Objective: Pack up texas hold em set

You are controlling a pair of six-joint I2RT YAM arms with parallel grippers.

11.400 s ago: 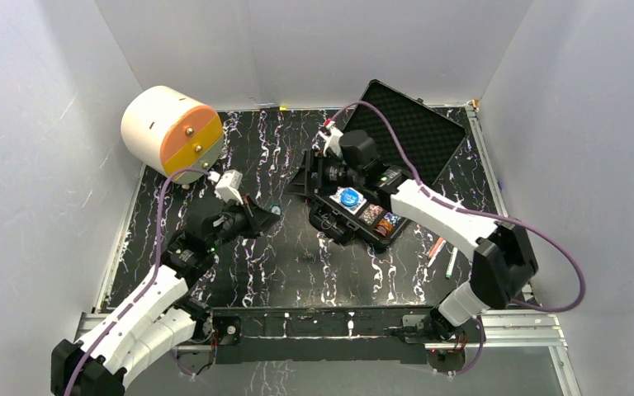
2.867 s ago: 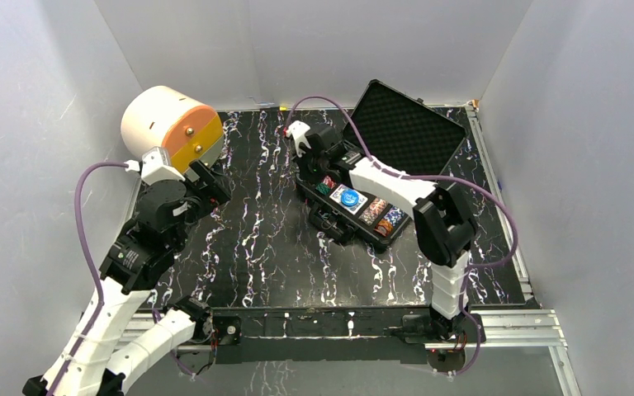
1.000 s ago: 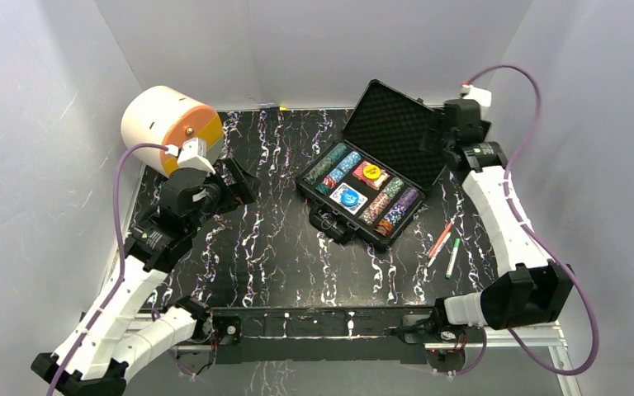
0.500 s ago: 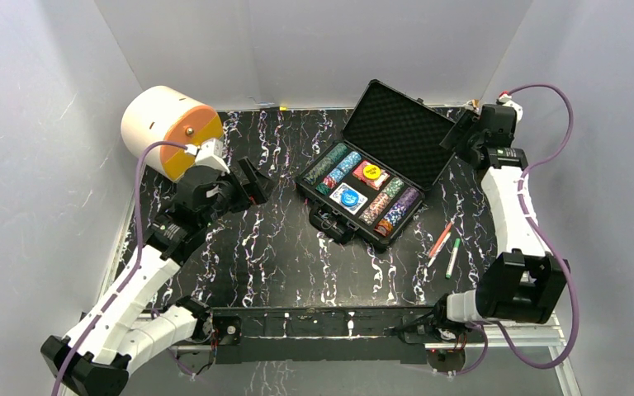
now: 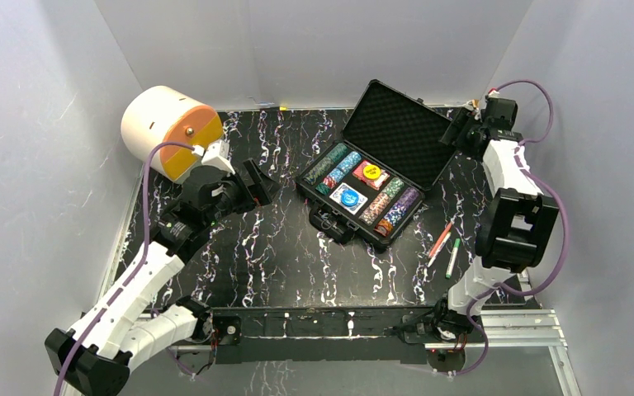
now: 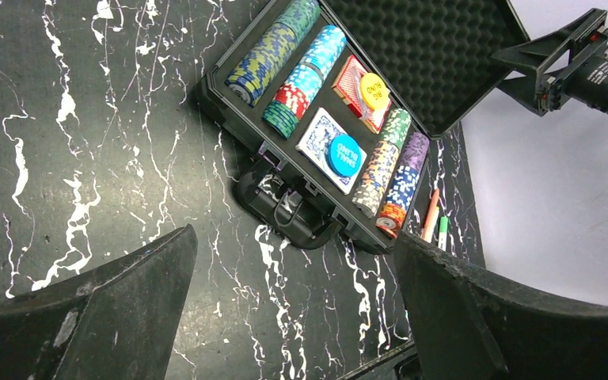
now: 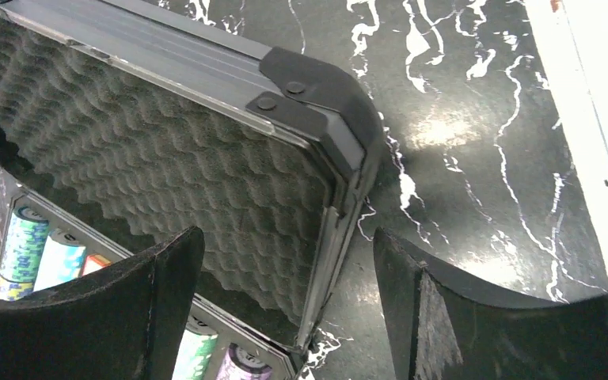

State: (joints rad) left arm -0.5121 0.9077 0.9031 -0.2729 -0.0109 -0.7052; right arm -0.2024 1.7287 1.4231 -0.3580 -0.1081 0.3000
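Hovering over the left half of the marbled table (image 5: pixel 281 264), just right of the white-and-orange drawer unit (image 5: pixel 169 130), the left gripper (image 5: pixel 256 183) has its jaws spread wide and empty. It looks across at the poker case (image 5: pixel 370 235), which sits right of the table's middle with its long axis running far-left to near-right. Chip rows (image 5: pixel 330 165) and card decks are bedded in the tray, and the foam lid (image 5: pixel 400 128) stands up from the far long side, leaning toward the far right corner. The right gripper (image 5: pixel 461 132) waits at the lid's outer corner, jaws wide, apparently not touching it. I'd say it's the nearer arm for swinging the lid down toward near-left. Compared with a second ago, the left gripper has crept toward the case. The right elbow has folded in sharply while its gripper kept by that corner.
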